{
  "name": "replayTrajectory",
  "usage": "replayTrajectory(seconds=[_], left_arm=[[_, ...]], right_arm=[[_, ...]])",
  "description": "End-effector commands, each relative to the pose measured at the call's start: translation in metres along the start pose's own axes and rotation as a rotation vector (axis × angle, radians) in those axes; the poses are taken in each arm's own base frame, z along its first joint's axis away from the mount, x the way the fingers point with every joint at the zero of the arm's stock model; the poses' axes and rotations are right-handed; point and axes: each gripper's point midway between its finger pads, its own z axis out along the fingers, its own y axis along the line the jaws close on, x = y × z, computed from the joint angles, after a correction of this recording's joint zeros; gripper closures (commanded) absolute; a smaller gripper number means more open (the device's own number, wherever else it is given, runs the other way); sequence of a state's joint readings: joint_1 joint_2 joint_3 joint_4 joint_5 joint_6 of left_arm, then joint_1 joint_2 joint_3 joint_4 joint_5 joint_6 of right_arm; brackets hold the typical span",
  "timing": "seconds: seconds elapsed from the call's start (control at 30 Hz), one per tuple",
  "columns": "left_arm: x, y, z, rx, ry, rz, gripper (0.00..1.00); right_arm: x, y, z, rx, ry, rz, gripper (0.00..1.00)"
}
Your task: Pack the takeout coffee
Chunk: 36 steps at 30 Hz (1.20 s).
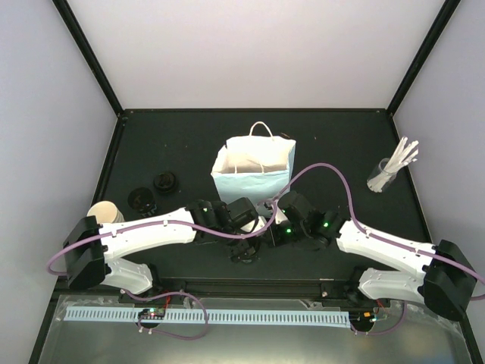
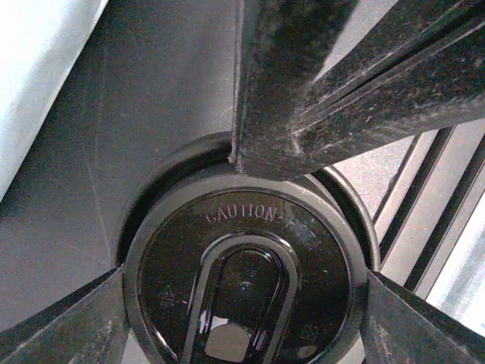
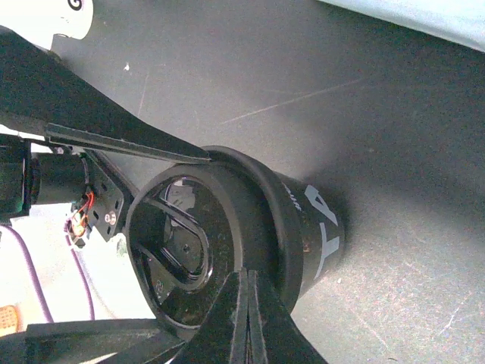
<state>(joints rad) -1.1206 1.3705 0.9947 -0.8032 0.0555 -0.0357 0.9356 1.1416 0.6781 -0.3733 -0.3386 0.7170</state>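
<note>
A black lid [image 2: 246, 277] is straddled by the left gripper [image 2: 242, 318], jaws spread wide at 3 and 9 o'clock of it, a grip not clearly seen. The right gripper [image 3: 244, 318] is closed, its tips pressed on the rim of the dark cup [image 3: 303, 227] at 6 o'clock of the blue bag [image 1: 254, 168]

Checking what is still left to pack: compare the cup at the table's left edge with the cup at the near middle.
The left cup is open-topped, while the middle cup wears a black lid. The left cup's wall is cream, and the middle cup's wall looks dark with white lettering. Both stand upright on the black table.
</note>
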Motion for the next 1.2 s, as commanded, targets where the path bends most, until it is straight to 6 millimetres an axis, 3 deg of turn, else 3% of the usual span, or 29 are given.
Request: replayTrajectory(seconds=[0.0,0.23,0.47,1.17], left_arm=[[-0.009,-0.01,-0.003,0.045,-0.019,0.051,0.21],[-0.009,-0.013,-0.006,0.06,-0.022,0.054,0.21],[-0.016,-0.013,-0.016,0.06,-0.062,0.045,0.06],[-0.018,-0.013,-0.014,0.096,-0.03,0.033,0.05]], right_arm=[[-0.006,0.005,0.003,-0.03,-0.016,0.016,0.99],[-0.007,0.001,0.002,-0.022,-0.038,0.043,0.99],[-0.012,-0.003,-0.007,-0.021,-0.067,0.051,0.99],[-0.009,-0.009,-0.004,-0.019,-0.051,0.065,0.99]])
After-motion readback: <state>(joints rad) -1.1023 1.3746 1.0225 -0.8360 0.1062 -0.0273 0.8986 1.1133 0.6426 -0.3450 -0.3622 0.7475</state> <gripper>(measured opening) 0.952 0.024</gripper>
